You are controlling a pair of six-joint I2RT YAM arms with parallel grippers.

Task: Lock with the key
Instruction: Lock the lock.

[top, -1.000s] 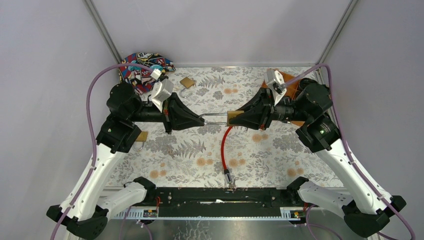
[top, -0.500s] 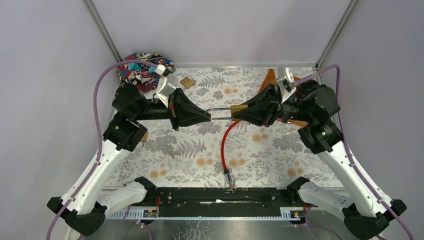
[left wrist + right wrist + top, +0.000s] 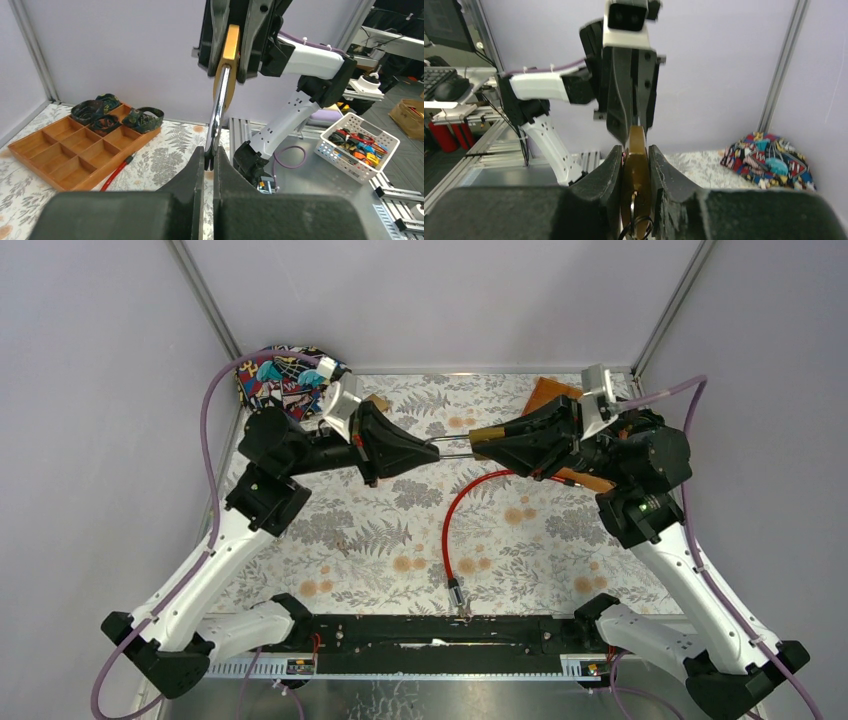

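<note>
Status: the padlock (image 3: pixel 487 433) is off the bench (image 3: pixel 380 540), held in the air between my two arms over the far middle. My right jaws are nearly closed, clamping the brass body flat between them. My left jaws are closed to a narrow slit on the left end of the shackle (image 3: pixel 218 112), which runs straight from the body to them. Done, in my judgement: pickup and two-handed bracing. Left to do: seat the shackle, if it is not seated, and turn the key; neither step shows as complete. Not determinable: the key itself. A dark loop at the near end of the body in the right wrist view may be its ring, but the frame edge cuts it off. Whether the shackle is latched is hidden inside my right jaws. A red cable (image 3: pixel 452 510) curves from under my right arm toward the near edge; its upper end lies on the table by the wooden tray, not linked to the padlock.
</note>
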